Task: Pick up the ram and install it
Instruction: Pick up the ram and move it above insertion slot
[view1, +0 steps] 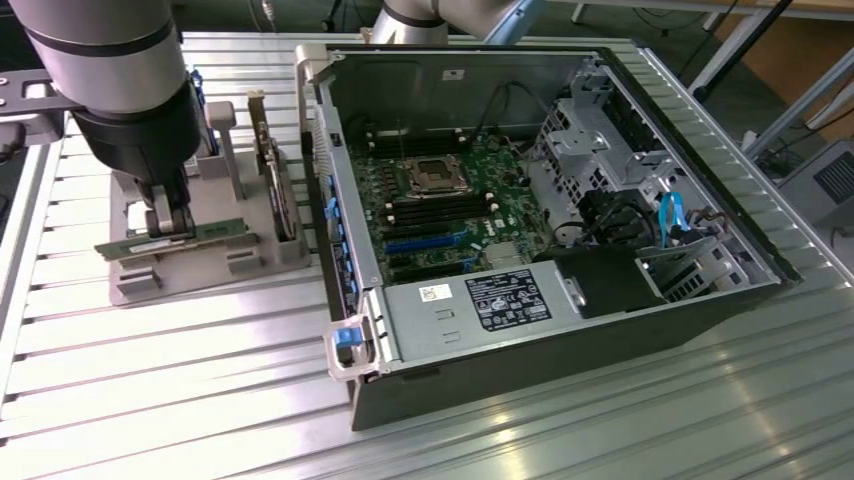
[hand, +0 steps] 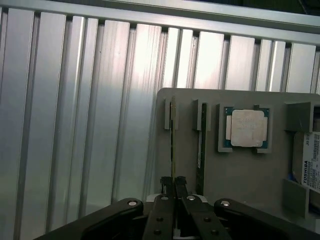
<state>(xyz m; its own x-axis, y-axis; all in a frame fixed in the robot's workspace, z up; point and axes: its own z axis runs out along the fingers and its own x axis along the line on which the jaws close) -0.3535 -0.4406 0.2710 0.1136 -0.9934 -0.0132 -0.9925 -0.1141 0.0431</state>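
I see a ribbed aluminium table (view1: 160, 400) carrying an open computer case (view1: 534, 375) laid on its side, its motherboard (view1: 454, 200) and power supply (view1: 467, 305) exposed. The supply's stickers are too small for me to read.

On the exterior view's left, the arm (view1: 114, 80) reaches down over a grey parts holder (view1: 147, 285) just beside the case. An expansion card (view1: 274, 170) stands upright in the holder, between the gripper and the case.

In the wrist view, a hard drive (hand: 311, 165) at the holder's edge reads "TOSHIBA".

The gripper (view1: 166, 228) has its fingers (hand: 166, 182) drawn narrow, pinching the ram (view1: 214, 233) by its long edge. The ram's far end is clear above the holder's slot posts. A second stick (hand: 200, 145) stands in the neighbouring slot, just beside it, and a square processor (hand: 246, 128) lies in a recess beyond that.
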